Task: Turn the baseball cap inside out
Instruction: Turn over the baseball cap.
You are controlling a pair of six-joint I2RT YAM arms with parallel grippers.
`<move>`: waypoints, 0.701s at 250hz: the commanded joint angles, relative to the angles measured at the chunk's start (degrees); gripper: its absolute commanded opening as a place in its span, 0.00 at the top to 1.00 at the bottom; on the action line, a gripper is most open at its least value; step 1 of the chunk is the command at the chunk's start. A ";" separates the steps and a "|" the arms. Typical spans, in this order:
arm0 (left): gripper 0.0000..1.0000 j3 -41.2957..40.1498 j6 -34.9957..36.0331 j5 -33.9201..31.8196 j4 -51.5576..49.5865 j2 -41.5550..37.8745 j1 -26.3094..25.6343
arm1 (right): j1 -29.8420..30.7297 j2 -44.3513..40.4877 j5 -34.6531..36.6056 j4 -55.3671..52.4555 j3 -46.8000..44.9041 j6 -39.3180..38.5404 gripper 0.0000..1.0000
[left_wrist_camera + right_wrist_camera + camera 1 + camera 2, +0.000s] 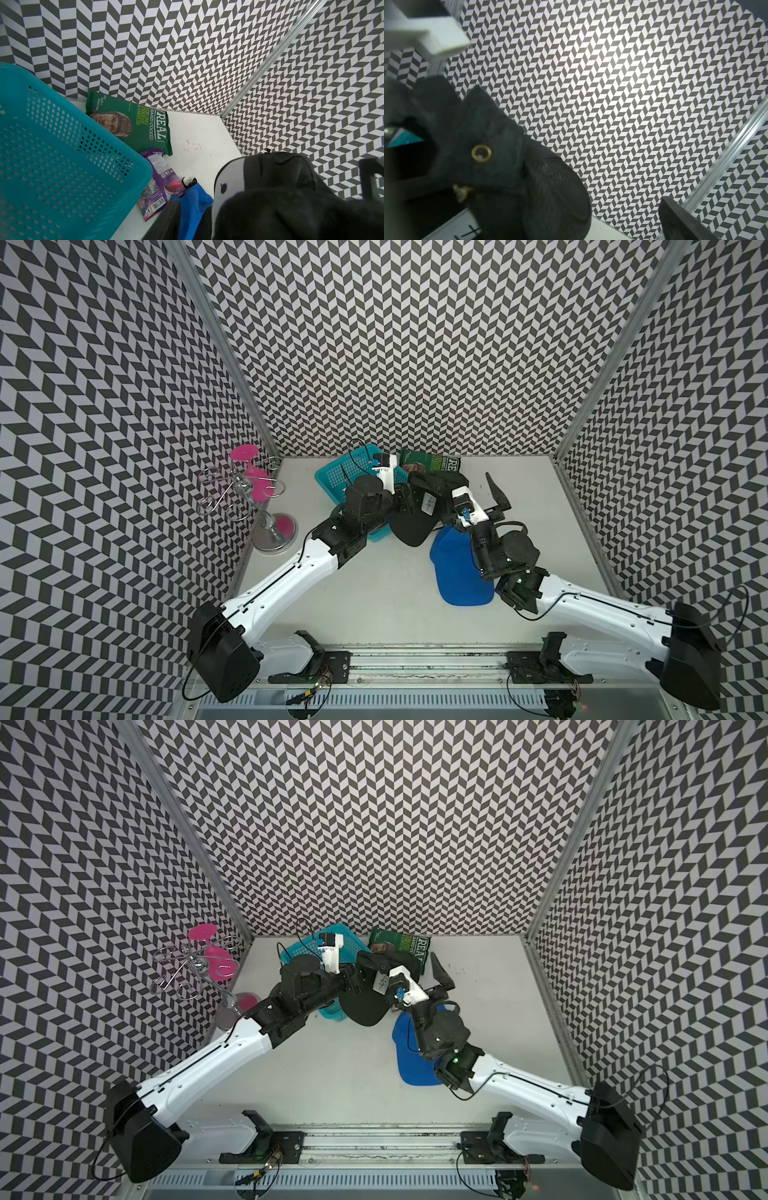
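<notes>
**Black cap held aloft between the two arms**

The black cap point(410, 527) is off the desk point(374, 597), hanging at the middle far side with its brim drooping toward the near edge. The left claw point(409, 497) looks clenched on the cap's rim beside the white taped label. That grip likely serves as an anchor, keeping the opening steady while the other arm works on the crown.

The right claw point(467, 484) is spread wide and grasps nothing. One finger point(496, 494) stands bare to the right of the cap, and the other is hidden behind the dark cloth. In the right wrist view the crown, with its brass eyelet, is draped close over that side. I judge the hidden finger is set to push the crown through the opening, though whether it is inside the cap cannot be told.

A blue cap point(455, 572) lies flat on the desk under the right arm, apart from the work.

The teal basket point(72, 149) at the far left shows nothing inside where its floor is visible. A green crisp bag point(143, 126) and a purple packet point(160, 187) lie just outside it. At the left wall, a wire stand point(272, 531) holds pink glasses point(257, 488).
</notes>
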 commanded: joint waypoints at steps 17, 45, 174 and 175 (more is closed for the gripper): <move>1.00 -0.60 2.29 4.51 2.15 -0.90 0.19 | -1.50 -0.91 -6.18 -5.02 3.10 4.31 0.00; 1.00 -0.23 5.45 8.79 1.67 -0.79 0.14 | -2.38 0.72 -8.42 -8.71 5.42 6.52 0.01; 1.00 -3.68 17.44 12.41 -4.17 -5.67 3.94 | -9.72 3.47 -31.24 -31.90 16.61 23.26 0.98; 1.00 -3.72 17.47 12.45 -4.19 -5.74 4.10 | -9.92 3.47 -31.87 -32.13 16.70 23.54 0.98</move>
